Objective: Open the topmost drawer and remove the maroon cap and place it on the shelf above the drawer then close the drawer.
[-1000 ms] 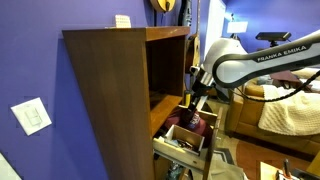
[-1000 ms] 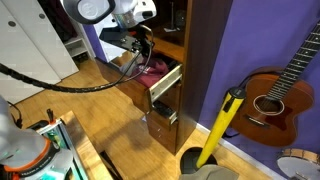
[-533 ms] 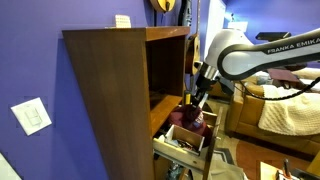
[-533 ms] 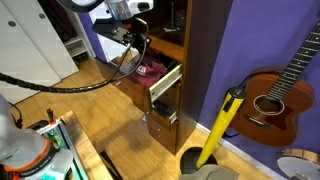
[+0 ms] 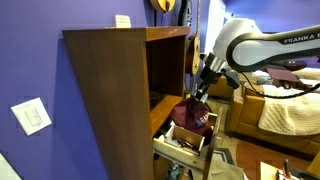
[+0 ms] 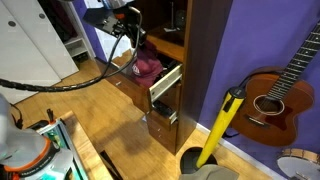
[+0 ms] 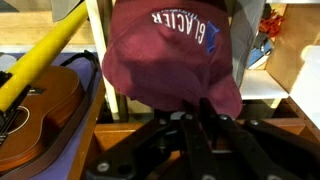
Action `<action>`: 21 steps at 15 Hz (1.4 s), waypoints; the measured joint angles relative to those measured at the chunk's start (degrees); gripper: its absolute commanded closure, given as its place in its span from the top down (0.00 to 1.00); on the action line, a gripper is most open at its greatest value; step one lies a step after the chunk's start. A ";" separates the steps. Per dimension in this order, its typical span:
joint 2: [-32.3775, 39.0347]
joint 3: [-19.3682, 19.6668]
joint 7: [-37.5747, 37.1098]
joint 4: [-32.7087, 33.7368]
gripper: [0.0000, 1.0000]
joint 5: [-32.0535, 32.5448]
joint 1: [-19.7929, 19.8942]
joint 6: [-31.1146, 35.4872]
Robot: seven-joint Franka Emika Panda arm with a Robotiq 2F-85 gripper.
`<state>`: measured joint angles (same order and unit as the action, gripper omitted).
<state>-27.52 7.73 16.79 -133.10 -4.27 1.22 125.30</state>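
The maroon cap (image 5: 192, 116) is partly lifted, its lower part still in the open topmost drawer (image 5: 180, 150), with my gripper (image 5: 203, 93) shut on its upper edge. In the other exterior view the cap (image 6: 148, 67) dangles below the gripper (image 6: 137, 43), into the pulled-out drawer (image 6: 166, 83). The wrist view is filled by the cap (image 7: 170, 55), white lettering showing, pinched by the gripper (image 7: 202, 104) at its upper edge. The shelf (image 5: 165, 103) is the dark floor of the open compartment, beside and slightly behind the cap.
A guitar (image 6: 270, 100) and a yellow pole-like object (image 6: 222, 122) lean on the purple wall by the cabinet. A lower drawer (image 6: 160, 125) also stands partly out. A couch with a pale blanket (image 5: 288, 112) sits behind the arm.
The gripper has risen, lifting the cap partly out of the drawer; the cap is now stretched upward, its lower part still inside.
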 measured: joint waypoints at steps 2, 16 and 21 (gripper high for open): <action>-1.24 -0.10 -0.41 0.02 0.03 0.00 0.00 0.03; -4.28 -0.27 -0.91 -0.05 0.03 -0.48 -0.36 3.80; -4.27 -0.26 -0.91 0.58 0.03 -0.47 -0.36 6.27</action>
<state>-31.79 7.47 15.89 -132.52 -4.74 0.86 131.57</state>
